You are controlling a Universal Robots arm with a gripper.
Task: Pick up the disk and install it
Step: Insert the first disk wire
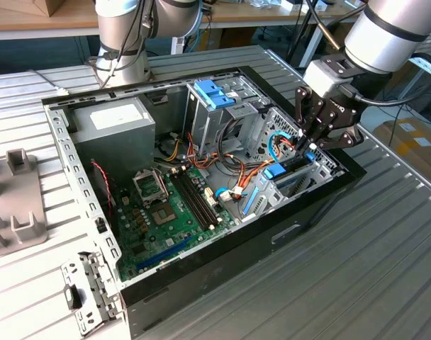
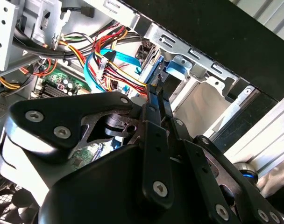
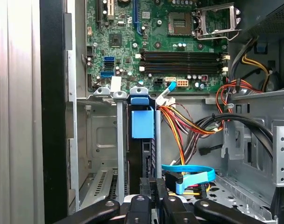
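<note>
The disk (image 3: 143,125), a dark slab with bright blue rails and a blue tab, stands on edge in the drive bay at the case's corner, on the exterior view's right (image 1: 281,171). My gripper (image 1: 305,146) hangs over that bay, right at the disk's near end. In both wrist views its black fingers (image 3: 153,189) lie close together with nothing visible between them. In the second wrist view the fingertips (image 2: 157,95) point at the blue rail (image 2: 173,70) inside the bay. Whether they touch the disk cannot be made out.
The open computer case (image 1: 322,195) lies on a slatted metal table. Inside it are a green motherboard (image 1: 169,212), a grey power supply (image 1: 120,127), another drive cage with a blue clip (image 1: 214,93), and bundles of coloured cables (image 3: 193,126). A second robot base (image 1: 123,42) stands behind.
</note>
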